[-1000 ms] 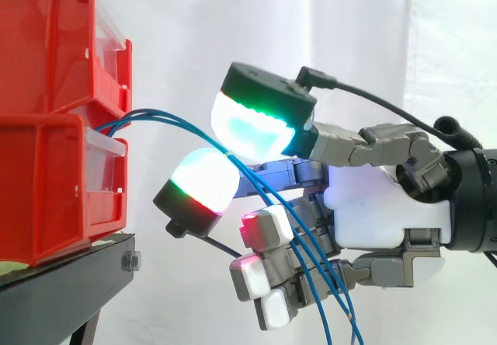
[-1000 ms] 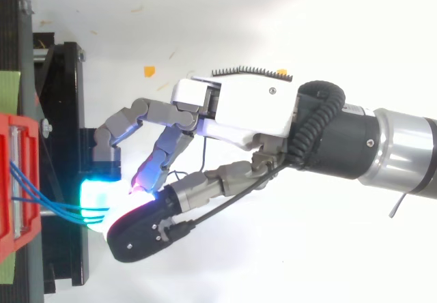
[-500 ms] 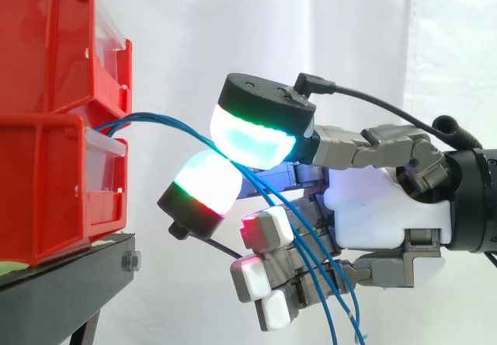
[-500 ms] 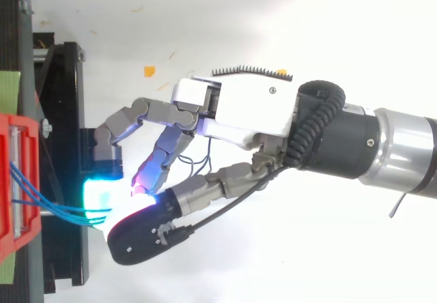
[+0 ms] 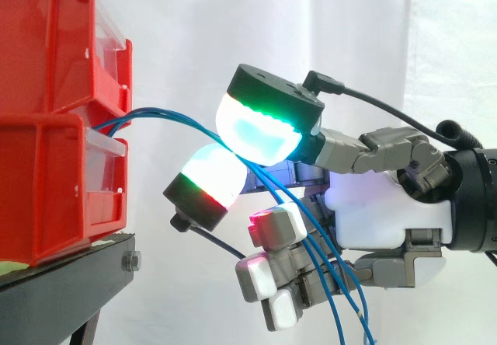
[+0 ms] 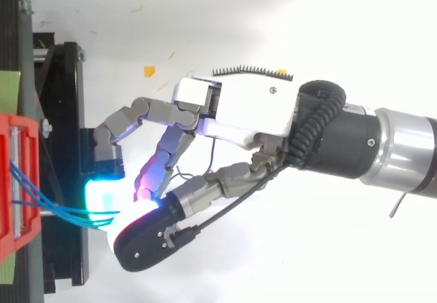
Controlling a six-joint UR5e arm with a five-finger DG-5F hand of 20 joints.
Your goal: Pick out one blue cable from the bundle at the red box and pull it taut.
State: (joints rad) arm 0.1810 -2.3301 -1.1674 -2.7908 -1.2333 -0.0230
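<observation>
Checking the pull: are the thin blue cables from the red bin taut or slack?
Slack: the thin blue cables arc out of the red plastic bin to the hand, then droop.

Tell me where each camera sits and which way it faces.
Side view: beside the work, level, facing the bins and cables; robot hand at the right.
Top view: overhead, looking down; robot hand and arm reach in from the right.
Shared: bins, cables pinched between the pads, robot hand.
</observation>
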